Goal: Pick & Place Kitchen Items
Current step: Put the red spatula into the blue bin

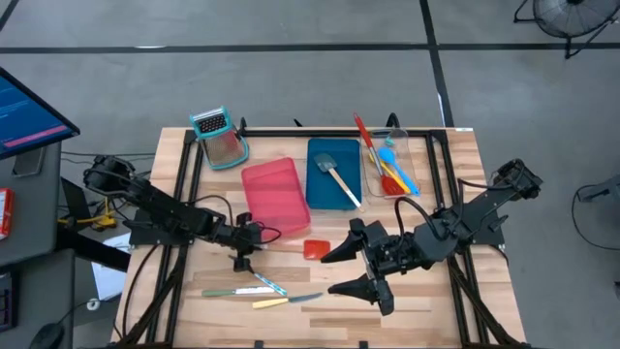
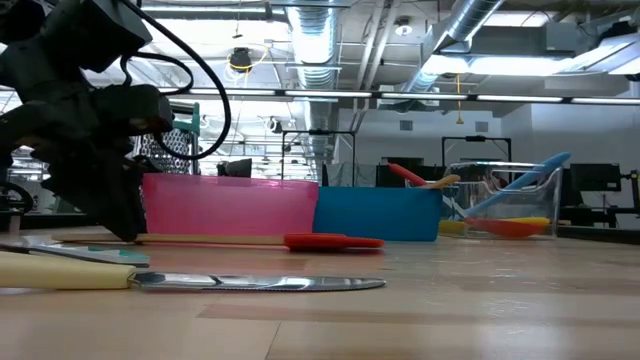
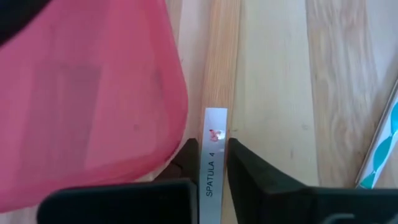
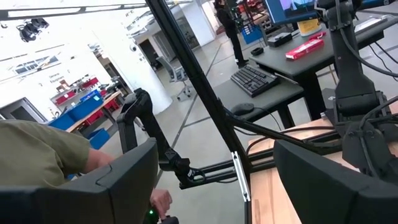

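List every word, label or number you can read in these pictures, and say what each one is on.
"SPATULA 4": white label on the wooden handle between the left gripper's fingers.
Blue monitor beside the table: its text is too small to read.
Signs in the room behind: too blurred to read.
Nothing else is legible.

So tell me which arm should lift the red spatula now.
Left. Its end effector already brackets the red spatula at its labelled wooden handle, beside the pink tray. The right end effector hangs open, off the spatula.
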Controlling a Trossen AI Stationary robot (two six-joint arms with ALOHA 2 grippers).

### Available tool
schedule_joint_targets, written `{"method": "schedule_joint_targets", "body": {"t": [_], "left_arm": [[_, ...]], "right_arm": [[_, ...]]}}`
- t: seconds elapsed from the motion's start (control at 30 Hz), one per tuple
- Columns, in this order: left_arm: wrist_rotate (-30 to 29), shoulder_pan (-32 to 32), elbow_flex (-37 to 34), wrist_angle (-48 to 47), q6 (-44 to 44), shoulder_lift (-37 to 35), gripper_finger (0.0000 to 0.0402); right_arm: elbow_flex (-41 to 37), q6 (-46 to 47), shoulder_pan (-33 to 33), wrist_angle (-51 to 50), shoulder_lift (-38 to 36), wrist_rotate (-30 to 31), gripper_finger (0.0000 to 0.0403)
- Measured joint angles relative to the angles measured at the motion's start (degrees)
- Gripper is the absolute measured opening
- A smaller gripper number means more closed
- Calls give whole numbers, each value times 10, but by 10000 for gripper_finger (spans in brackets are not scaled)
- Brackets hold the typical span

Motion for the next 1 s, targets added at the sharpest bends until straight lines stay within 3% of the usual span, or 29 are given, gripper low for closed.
{"method": "schedule_joint_targets", "body": {"t": [0.3, 0.47, 0.77, 1.0], "left_arm": [[15, 0, -4, -13, -35, -59, 26], [18, 0, -3, -9, -46, -100, 30], [76, 0, -2, -3, -69, -156, 33], [150, -1, -2, 9, -120, -212, 33]], "right_arm": [[0, 15, 0, -36, 0, 0, 311], [0, 66, 0, -107, 0, 0, 311], [0, 149, 0, -276, 0, 4, 311], [0, 64, -10, -295, 0, 1, 311]]}}
